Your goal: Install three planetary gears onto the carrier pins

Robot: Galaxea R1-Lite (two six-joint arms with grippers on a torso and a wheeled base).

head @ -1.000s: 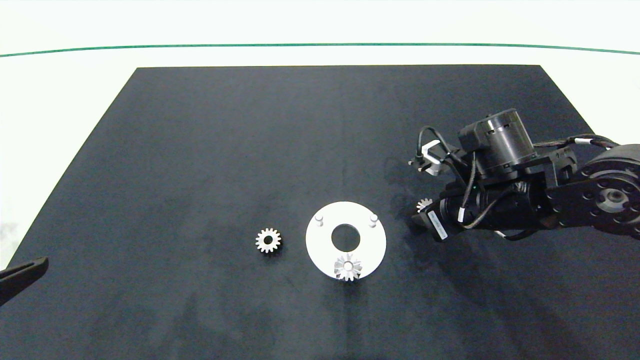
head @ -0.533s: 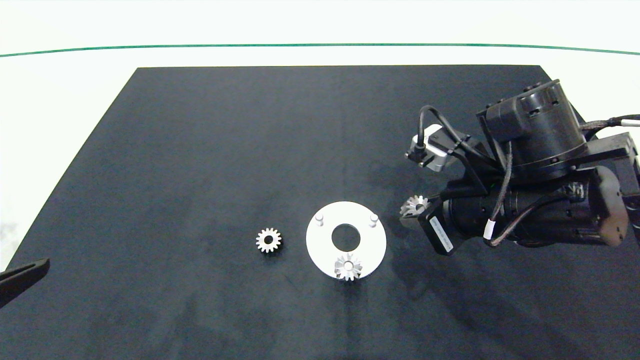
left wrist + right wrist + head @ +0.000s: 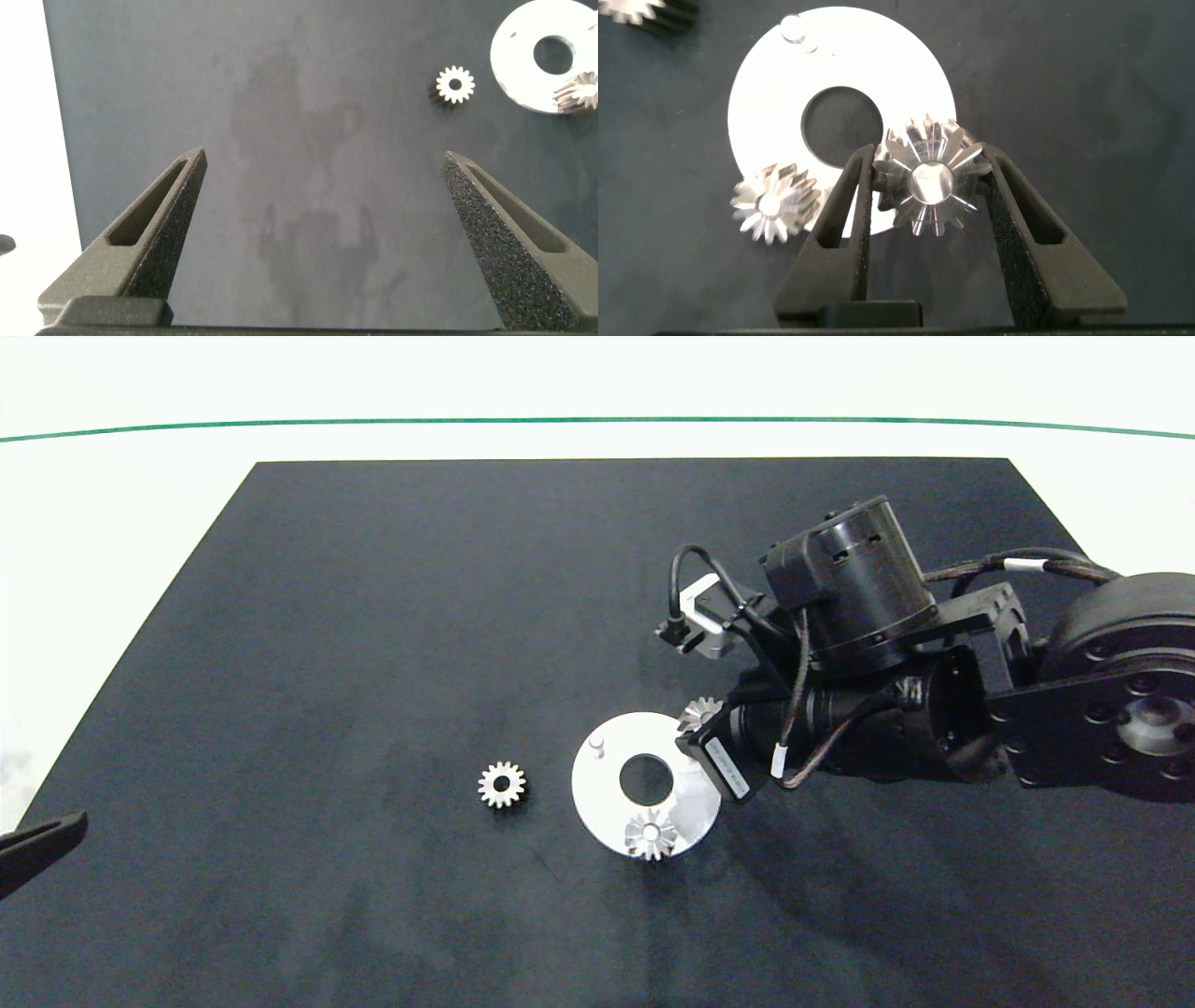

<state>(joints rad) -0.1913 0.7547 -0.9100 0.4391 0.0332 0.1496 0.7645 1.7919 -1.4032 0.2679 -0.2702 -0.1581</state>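
Pinching a planetary gear (image 3: pixel 930 184) between its fingers, right end effector (image 3: pixel 930 187) above the white disc (image 3: pixel 766 103).

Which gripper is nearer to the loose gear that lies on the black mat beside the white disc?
The right gripper. It is over the white disc's far edge, shut on a gear. The left gripper is parked at the mat's edge, farther from the loose gear.

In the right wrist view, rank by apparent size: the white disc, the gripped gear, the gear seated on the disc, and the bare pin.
1. White disc.
2. Gripped gear, in the right gripper; it looks bigger than the seated one, but it is nearer the camera, so that is unsure.
3. Seated gear.
4. Bare pin.
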